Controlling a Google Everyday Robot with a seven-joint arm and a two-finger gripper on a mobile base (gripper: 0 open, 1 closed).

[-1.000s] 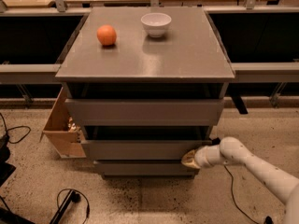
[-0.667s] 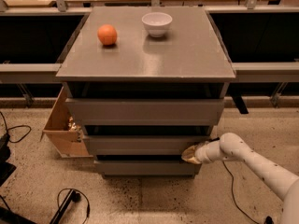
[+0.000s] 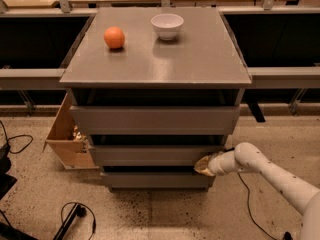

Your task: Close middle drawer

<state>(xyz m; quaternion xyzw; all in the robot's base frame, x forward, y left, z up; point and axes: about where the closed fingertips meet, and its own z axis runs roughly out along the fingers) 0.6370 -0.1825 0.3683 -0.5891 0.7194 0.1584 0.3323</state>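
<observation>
The middle drawer [image 3: 150,154] is the grey flat front of medium width in the grey cabinet, between the wider top drawer front [image 3: 155,120] and the narrower bottom one [image 3: 155,180]. It stands out only slightly from the cabinet body. My gripper [image 3: 202,164] comes in from the right on a white arm and its tip rests against the right end of the middle drawer front.
An orange [image 3: 114,37] and a white bowl [image 3: 167,25] sit on the cabinet top [image 3: 200,59]. A wooden box [image 3: 67,134] stands on the floor at the cabinet's left. Cables [image 3: 75,216] lie on the speckled floor at the front left.
The middle drawer front has slid back toward the cabinet, and my gripper has followed it inward.
</observation>
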